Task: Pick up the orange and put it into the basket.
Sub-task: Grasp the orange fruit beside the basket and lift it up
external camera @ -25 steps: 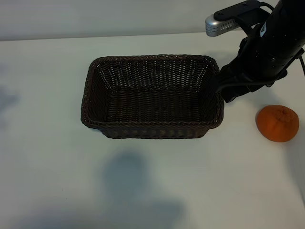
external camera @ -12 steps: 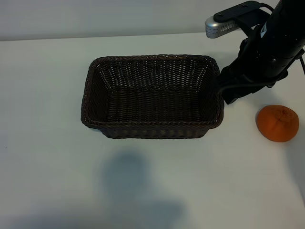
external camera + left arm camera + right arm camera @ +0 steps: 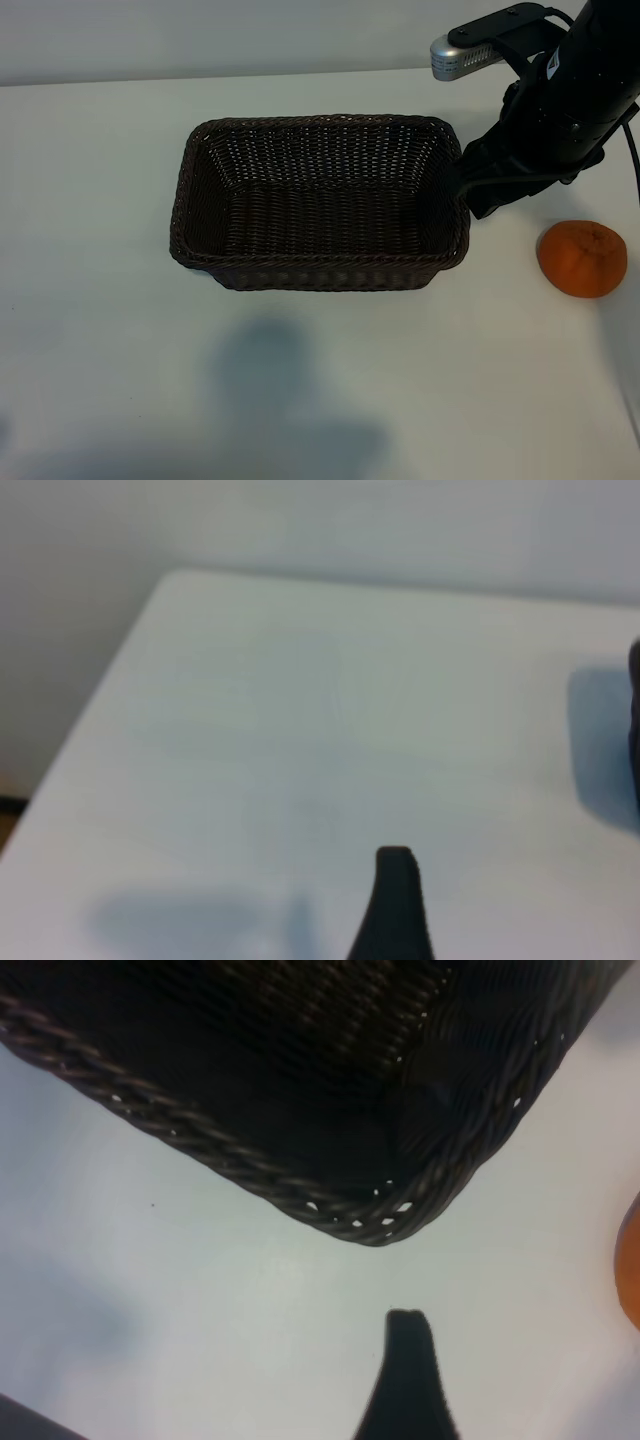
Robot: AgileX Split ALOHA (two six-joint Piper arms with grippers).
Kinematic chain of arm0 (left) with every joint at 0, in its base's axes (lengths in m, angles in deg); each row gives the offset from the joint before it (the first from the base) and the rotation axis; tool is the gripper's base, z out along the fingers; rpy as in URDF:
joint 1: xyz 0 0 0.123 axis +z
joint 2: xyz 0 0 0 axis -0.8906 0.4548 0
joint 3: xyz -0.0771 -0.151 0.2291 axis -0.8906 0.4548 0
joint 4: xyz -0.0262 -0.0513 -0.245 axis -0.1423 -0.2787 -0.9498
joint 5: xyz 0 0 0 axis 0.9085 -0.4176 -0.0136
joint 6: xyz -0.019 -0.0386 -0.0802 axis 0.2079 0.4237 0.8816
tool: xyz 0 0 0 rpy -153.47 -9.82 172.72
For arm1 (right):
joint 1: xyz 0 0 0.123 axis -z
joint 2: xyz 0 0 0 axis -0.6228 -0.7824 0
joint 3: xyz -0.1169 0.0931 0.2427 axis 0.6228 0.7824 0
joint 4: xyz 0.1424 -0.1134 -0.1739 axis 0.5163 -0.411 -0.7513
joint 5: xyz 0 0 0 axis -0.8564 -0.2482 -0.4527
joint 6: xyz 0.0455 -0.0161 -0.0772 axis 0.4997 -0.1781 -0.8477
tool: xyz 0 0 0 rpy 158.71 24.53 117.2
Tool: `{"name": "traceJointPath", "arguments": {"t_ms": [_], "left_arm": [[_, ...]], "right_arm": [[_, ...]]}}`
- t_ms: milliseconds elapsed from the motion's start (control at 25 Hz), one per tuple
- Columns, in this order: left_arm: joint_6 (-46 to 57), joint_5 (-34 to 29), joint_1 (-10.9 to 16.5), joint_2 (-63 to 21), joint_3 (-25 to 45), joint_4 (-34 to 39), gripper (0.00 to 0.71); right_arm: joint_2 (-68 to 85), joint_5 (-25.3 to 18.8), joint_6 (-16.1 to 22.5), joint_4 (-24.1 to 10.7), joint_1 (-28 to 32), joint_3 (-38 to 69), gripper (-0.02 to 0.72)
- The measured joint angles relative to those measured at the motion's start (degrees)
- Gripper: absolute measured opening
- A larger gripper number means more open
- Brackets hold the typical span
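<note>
The white table point(image 3: 100, 200) carries every item and lies beneath both arms.

The basket point(image 3: 320, 205), a rectangular dark brown woven wicker container with a braided rim, sits open side up at the middle of the table. Nothing lies inside it. In the right wrist view one rounded corner of the basket point(image 3: 380, 1210) fills the area ahead of the tool, with bare table between that corner and the fingertip.

The right arm point(image 3: 570, 90) stands at the basket's short end, its black body overlapping the rim corner in the exterior view. It points steeply down at the table. The right gripper point(image 3: 470, 1380) has its fingers spread apart and holds nothing; only one dark fingertip point(image 3: 405, 1360) shows in its wrist view, clear of both basket and fruit.

The orange point(image 3: 582, 259) rests on the table, outside the basket, on the side of the right arm that faces away from the basket. It lies near the arm but is not touched by it. In the right wrist view a sliver of the orange point(image 3: 630, 1270) shows at the frame edge, off to the side of the fingertip.

The left gripper point(image 3: 510, 910) appears in its own wrist view only. Its fingers stand apart and empty, one dark fingertip point(image 3: 395, 900) over bare table, with the table's far corner ahead of it
</note>
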Motion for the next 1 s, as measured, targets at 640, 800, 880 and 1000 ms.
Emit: {"name": "traceJointPath", "arguments": {"t_ms": [640, 800, 880, 1000], "left_arm": [[-1.2, 4.3, -0.6, -8.1, 21.5, -0.7, 0.594], [-1.3, 4.3, -4.5, -8.1, 21.5, -0.7, 0.594], [-1.3, 4.3, -6.9, -8.1, 21.5, -0.7, 0.594], [-1.4, 4.3, -9.2, -8.1, 21.5, -0.7, 0.594]], "right_arm": [[0.0, -0.2, -0.2, 0.1, 0.0, 0.0, 0.526], [0.0, -0.2, -0.2, 0.1, 0.0, 0.0, 0.526], [0.0, -0.2, -0.2, 0.1, 0.0, 0.0, 0.526], [0.0, 0.3, -0.2, 0.1, 0.0, 0.0, 0.526]]}}
